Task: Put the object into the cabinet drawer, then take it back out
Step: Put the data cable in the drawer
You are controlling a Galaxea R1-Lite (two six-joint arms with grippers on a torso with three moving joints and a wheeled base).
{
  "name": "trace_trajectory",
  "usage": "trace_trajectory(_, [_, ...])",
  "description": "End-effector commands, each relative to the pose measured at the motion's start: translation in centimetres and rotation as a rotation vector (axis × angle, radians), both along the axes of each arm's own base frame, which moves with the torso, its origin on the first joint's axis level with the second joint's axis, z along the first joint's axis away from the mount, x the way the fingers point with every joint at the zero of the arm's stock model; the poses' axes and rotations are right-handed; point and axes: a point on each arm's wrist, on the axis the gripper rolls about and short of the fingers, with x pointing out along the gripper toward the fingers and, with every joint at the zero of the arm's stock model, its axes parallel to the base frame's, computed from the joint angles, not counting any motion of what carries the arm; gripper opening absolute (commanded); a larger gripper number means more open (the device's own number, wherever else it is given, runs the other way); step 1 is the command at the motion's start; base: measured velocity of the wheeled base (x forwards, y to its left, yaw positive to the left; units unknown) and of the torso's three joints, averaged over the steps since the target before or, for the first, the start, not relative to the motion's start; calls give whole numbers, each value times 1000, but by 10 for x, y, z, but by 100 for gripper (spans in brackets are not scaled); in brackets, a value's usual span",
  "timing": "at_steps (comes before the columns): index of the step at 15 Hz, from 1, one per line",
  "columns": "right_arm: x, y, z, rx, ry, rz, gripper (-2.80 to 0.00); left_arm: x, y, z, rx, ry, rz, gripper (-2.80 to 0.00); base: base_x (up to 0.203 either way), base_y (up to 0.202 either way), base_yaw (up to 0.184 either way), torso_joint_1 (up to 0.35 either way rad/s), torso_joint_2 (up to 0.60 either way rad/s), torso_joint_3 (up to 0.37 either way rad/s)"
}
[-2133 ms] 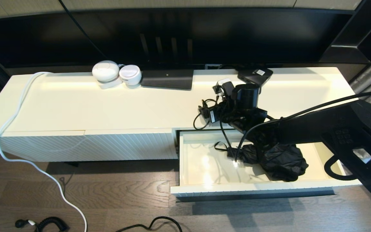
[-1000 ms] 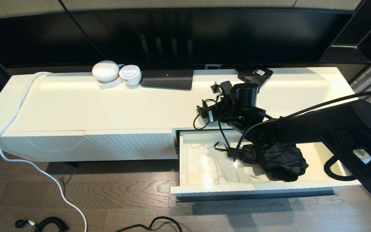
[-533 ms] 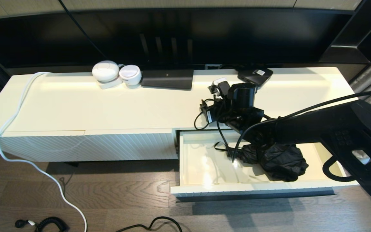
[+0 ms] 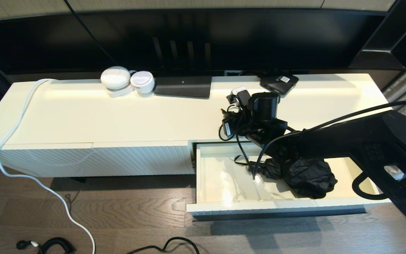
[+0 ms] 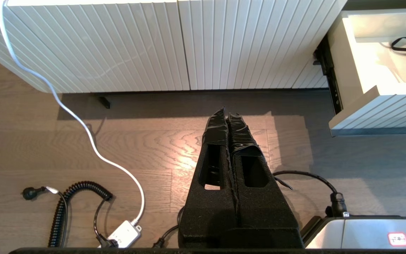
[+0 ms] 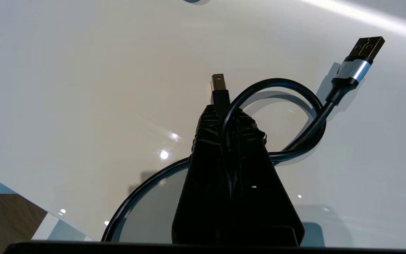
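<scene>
The cabinet drawer (image 4: 277,206) stands pulled open at the right of the cream cabinet, its glossy floor (image 6: 83,88) showing. On the cabinet top lies the object, a black USB cable (image 6: 305,106), looped, with a square plug (image 6: 219,88) and a flat silver-collared plug (image 6: 363,53). My right gripper (image 6: 227,116) is down at the cabinet top, shut on the cable just behind the square plug. My left gripper (image 5: 228,116) hangs shut over the wooden floor in front of the cabinet, holding nothing.
On the cabinet top (image 4: 83,116) sit two white round devices (image 4: 127,80), a flat black box (image 4: 183,86) and a small black box (image 4: 278,83). A white cord (image 4: 12,141) runs off the left end to the floor. Coiled black cords (image 5: 65,197) lie on the floor.
My right gripper's fingers have closed on the cable on the cabinet top. The right arm has shifted slightly left and toward the back. The drawer has not moved.
</scene>
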Motion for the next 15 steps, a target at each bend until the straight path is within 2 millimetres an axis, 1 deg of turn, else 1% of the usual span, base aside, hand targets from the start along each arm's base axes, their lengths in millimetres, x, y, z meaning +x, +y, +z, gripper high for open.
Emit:
trace_trajectory(1, [-1, 0, 3, 3, -8, -2, -280, 0, 0, 0, 0, 0, 2, -280, 0, 0, 0, 0, 0, 0])
trace_trajectory(2, [-1, 0, 3, 3, -8, -2, -280, 0, 0, 0, 0, 0, 2, -280, 0, 0, 0, 0, 0, 0])
trace_trajectory(3, [-3, -2, 8, 7, -15, -5, -280, 0, 0, 0, 0, 0, 0, -280, 0, 0, 0, 0, 0, 0])
trace_trajectory(5, [-11, -9, 31, 27, -54, -16, -280, 0, 0, 0, 0, 0, 0, -280, 0, 0, 0, 0, 0, 0])
trace_trajectory(7, [-19, -16, 48, 33, -76, -24, -280, 0, 0, 0, 0, 1, 0, -280, 0, 0, 0, 0, 0, 0])
trace_trajectory(8, [-23, -19, 53, 25, -83, -30, -280, 0, 0, 0, 0, 0, 0, -280, 0, 0, 0, 0, 0, 0])
trace_trajectory(10, [-26, -22, 55, 10, -87, -41, -280, 0, 0, 0, 0, 1, 2, -280, 0, 0, 0, 0, 0, 0])
trace_trajectory(12, [-43, -33, 75, -14, -112, -65, -280, 0, 0, 0, 0, 1, 0, -280, 0, 0, 0, 0, 0, 0])
trace_trajectory(14, [-64, -49, 90, -66, -80, -90, -280, 0, 0, 0, 0, 1, 0, -280, 0, 0, 0, 0, 0, 0])
trace_trajectory(15, [-75, -57, 93, -95, -42, -100, -280, 0, 0, 0, 0, 1, 0, -280, 0, 0, 0, 0, 0, 0])
